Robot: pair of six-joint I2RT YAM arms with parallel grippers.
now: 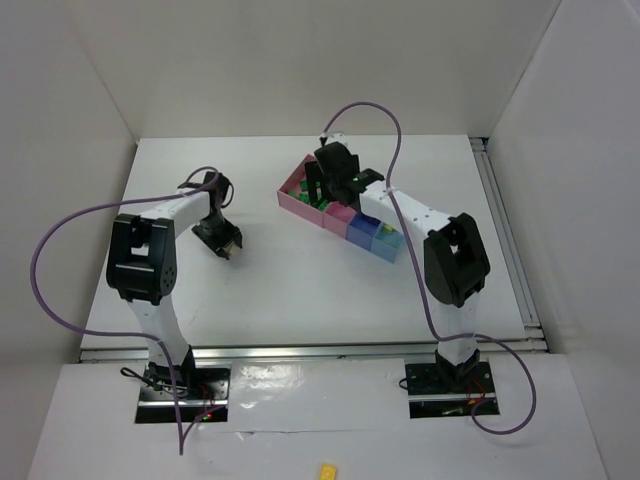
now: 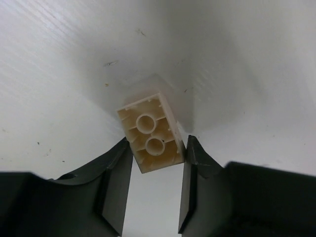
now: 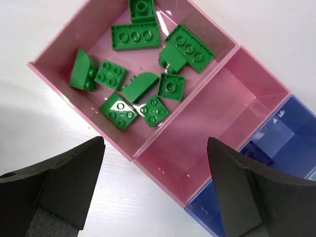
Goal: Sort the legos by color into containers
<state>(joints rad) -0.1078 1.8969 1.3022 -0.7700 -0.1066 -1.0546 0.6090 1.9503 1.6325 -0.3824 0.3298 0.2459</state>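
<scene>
Left claw (image 2: 158, 153) is closed on the cream lego (image 2: 150, 132), one finger against each side. Right claw (image 3: 155, 143) gapes wide, holding nothing, with the small pink container (image 3: 207, 113) beneath it.

Right wrist view: the top green studded plastic brick (image 3: 140, 7) gets chopped by the upper edge, and the dark blue-purple brick (image 3: 256, 150) at lower right sits half behind a black finger (image 3: 237, 187). Left wrist view, the cream plastic brick (image 2: 152, 133) has its studs facing away.
</scene>
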